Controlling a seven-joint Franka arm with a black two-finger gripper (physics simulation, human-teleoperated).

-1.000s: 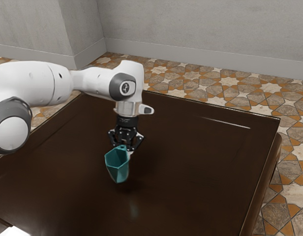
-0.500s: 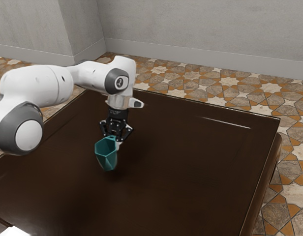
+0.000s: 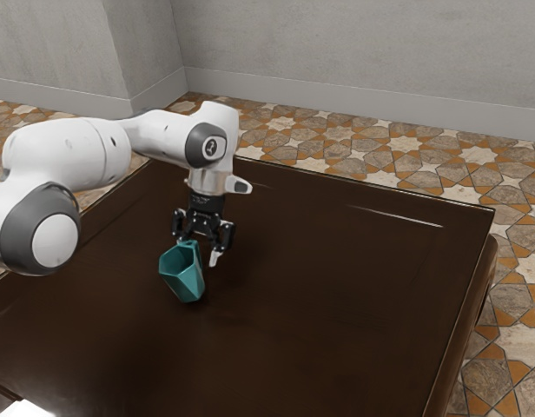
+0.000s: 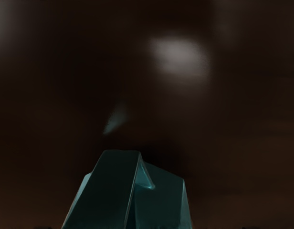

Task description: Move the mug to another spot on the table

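Note:
The teal faceted mug (image 3: 182,273) stands on the dark wooden table (image 3: 354,287), toward the exterior view's left, leaning a little. My black gripper (image 3: 198,247) hangs straight down just above the mug's rim, on its far right side. The fingers are spread apart and the rim lies between them without being clamped. In the wrist view the mug (image 4: 130,193) sits directly under my hand, with the blurred table top (image 4: 209,133) behind it.
The table's raised edge (image 3: 398,213) runs along the far side, and its right edge (image 3: 476,287) drops to a patterned tile floor (image 3: 511,174). Wide bare table surface lies to the exterior view's right of the mug.
My hand carried the mug toward the exterior view's left and lowered it to the table. The fingers, shut on the rim before, have now spread apart.

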